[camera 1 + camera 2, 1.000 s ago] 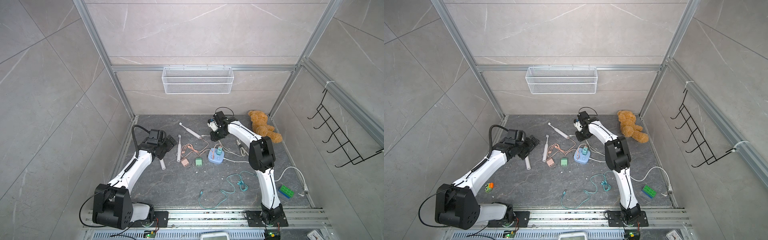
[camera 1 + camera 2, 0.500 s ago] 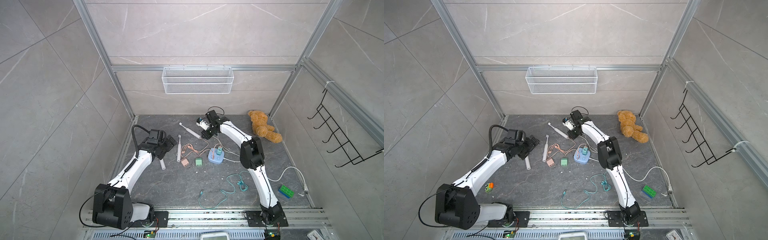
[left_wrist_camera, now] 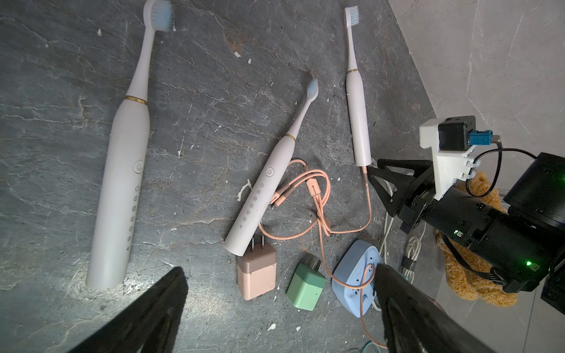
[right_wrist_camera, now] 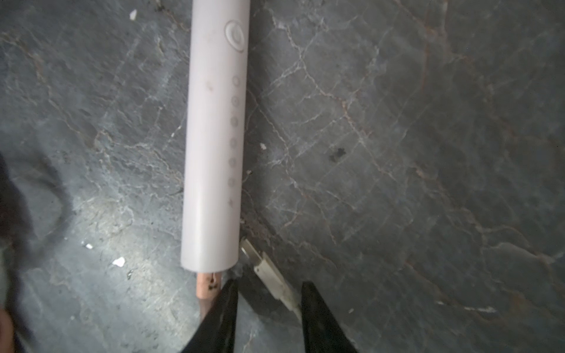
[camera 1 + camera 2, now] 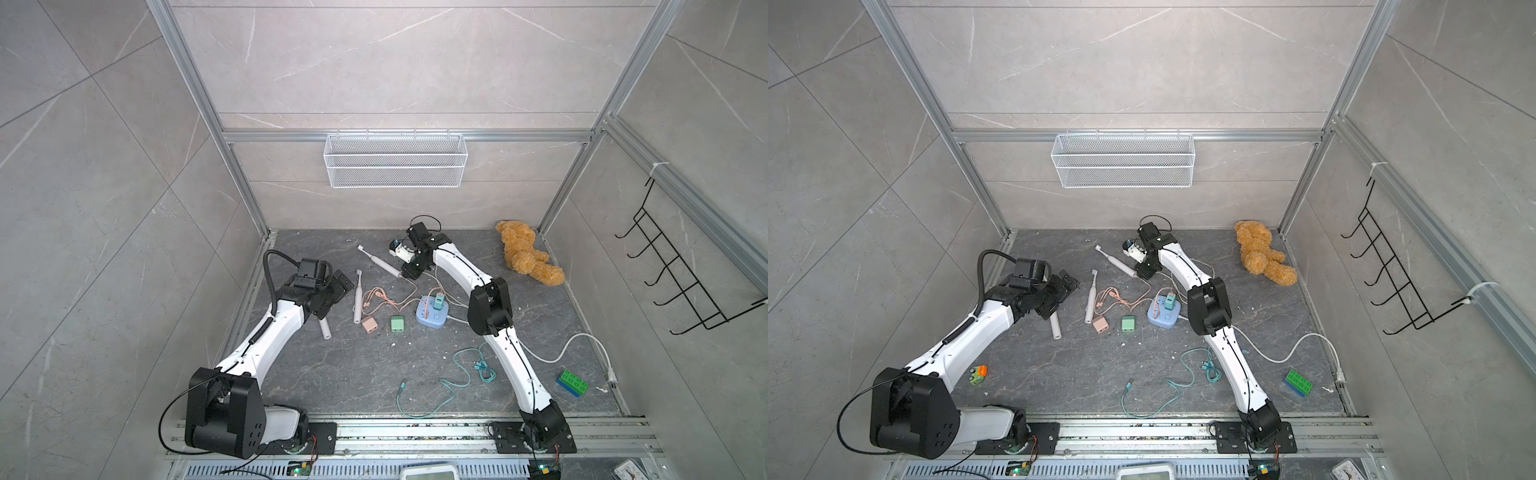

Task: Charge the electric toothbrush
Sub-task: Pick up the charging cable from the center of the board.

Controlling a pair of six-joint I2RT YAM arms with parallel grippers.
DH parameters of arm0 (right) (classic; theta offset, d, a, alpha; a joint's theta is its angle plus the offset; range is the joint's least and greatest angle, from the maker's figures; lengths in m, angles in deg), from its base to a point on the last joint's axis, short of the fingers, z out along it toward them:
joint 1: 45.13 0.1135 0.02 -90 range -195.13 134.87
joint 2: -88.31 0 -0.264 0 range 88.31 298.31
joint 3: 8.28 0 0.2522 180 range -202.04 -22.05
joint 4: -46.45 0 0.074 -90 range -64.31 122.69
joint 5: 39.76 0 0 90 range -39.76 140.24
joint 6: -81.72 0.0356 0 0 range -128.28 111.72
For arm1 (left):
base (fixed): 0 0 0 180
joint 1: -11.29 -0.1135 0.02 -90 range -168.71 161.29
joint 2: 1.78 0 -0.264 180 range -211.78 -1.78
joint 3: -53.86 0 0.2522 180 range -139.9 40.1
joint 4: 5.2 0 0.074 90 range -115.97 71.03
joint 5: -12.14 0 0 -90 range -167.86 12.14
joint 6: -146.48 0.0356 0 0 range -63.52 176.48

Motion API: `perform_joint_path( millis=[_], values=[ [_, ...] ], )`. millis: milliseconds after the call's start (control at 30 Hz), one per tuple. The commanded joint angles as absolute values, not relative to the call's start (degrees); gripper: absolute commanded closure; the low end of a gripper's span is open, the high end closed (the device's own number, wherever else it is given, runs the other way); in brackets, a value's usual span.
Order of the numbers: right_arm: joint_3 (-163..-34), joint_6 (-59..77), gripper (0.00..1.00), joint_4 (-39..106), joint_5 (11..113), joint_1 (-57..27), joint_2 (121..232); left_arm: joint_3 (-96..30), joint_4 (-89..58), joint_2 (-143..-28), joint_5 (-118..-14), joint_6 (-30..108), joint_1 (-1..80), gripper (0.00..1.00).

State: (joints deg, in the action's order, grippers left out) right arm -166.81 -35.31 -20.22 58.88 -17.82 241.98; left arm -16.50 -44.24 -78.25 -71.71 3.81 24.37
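The electric toothbrush [image 5: 380, 262] lies flat near the middle of the table's [image 5: 332, 374] back edge, head toward the back-left corner, with the plug of the pink cable [image 5: 386, 300] at its base end. The right gripper [image 4: 269, 282] sits low at that base, its jaws a narrow gap apart, one finger over the pink cable and a white USB plug [image 4: 267, 270] lying in the gap, not visibly pinched. The left gripper [image 5: 337, 291] hovers spread wide near the left edge, holding nothing.
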Motion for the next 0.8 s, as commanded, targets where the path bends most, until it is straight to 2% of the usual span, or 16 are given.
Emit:
perform_joint_path(
  millis=[0,333,633,767],
  values=[
    [-168.4,-36.8,0.66,-23.6,59.5,-17.8,243.3,-17.2,-44.0,-77.8,-71.8,4.0,24.0,0.02],
    [-167.8,-36.5,0.77,-24.4,59.2,-17.6,243.3,-17.3,-43.9,-77.9,-71.3,4.0,23.9,0.02],
    [-167.7,-34.0,1.0,-24.4,58.9,-17.5,241.0,-17.5,-44.0,-77.4,-70.6,4.1,23.9,0.02],
    [-167.8,-33.3,1.0,-24.0,57.1,-17.5,237.0,-17.5,-43.7,-77.0,-69.7,3.7,23.9,0.02]
  ],
)
